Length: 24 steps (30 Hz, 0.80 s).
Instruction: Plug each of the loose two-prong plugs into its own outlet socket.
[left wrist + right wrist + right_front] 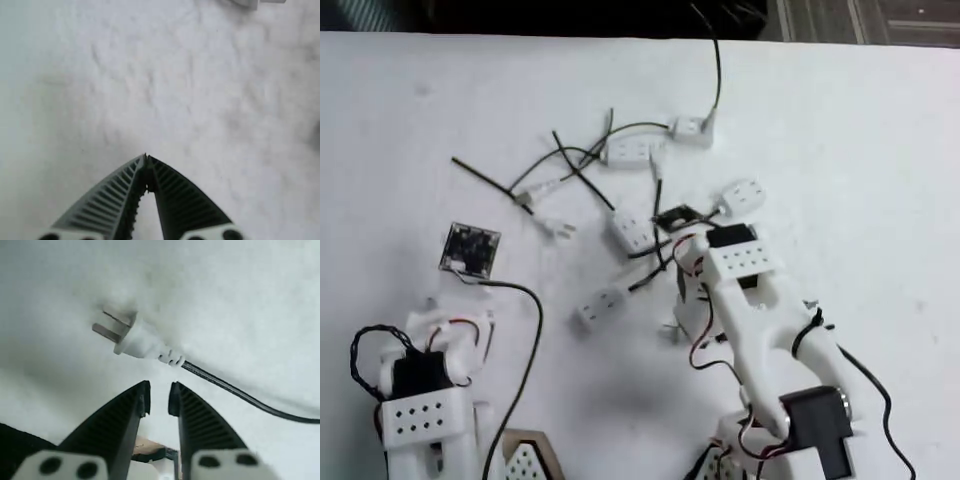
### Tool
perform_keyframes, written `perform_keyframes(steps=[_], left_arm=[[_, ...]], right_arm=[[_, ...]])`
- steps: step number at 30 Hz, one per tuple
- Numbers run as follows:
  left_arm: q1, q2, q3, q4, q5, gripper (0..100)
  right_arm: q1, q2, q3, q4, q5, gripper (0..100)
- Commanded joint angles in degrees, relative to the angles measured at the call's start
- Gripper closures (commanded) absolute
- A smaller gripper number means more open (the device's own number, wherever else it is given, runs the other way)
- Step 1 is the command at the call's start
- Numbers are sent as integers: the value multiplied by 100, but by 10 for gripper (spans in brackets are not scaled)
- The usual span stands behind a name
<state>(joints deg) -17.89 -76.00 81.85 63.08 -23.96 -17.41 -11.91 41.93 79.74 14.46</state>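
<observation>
Two arms at a white desk (860, 130) scattered with plugs and sockets.
Near the desk's near-left corner the left gripper (146, 159) is pinched tip to tip on nothing, above bare desk. Beyond it lie two loose two-prong plugs (525, 197) on black cords (485, 175). Five outlet sockets (632, 230) spread from the middle towards the far edge; whether any holds a plug I cannot tell. The right wrist view adds a close look: a white plug (137, 340), prongs bare, lying just beyond the right gripper (158, 392), whose fingers are slightly apart and empty.

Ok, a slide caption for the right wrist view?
Right hand, slightly open, near a loose two-prong plug on the table.
</observation>
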Motion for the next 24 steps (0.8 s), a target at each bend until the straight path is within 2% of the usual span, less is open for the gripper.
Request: perform_keyframes(steps=[1, 5, 14, 18, 24], left_arm=[[-13, -75, 0, -18, -53, 976], [-13, -75, 0, -18, -53, 976], [-13, -75, 0, -18, -62, 976], [-13, -75, 0, -18, -62, 976], [-13, -75, 0, -18, -62, 976]], right_arm=[[66, 145, -193, 75, -580, 975], [470, 585, -237, 66, -809, 981], [1842, 1578, -862, -110, -800, 981], [2079, 1991, -905, -1007, -756, 981], [2070, 1947, -905, -2835, 352, 981]])
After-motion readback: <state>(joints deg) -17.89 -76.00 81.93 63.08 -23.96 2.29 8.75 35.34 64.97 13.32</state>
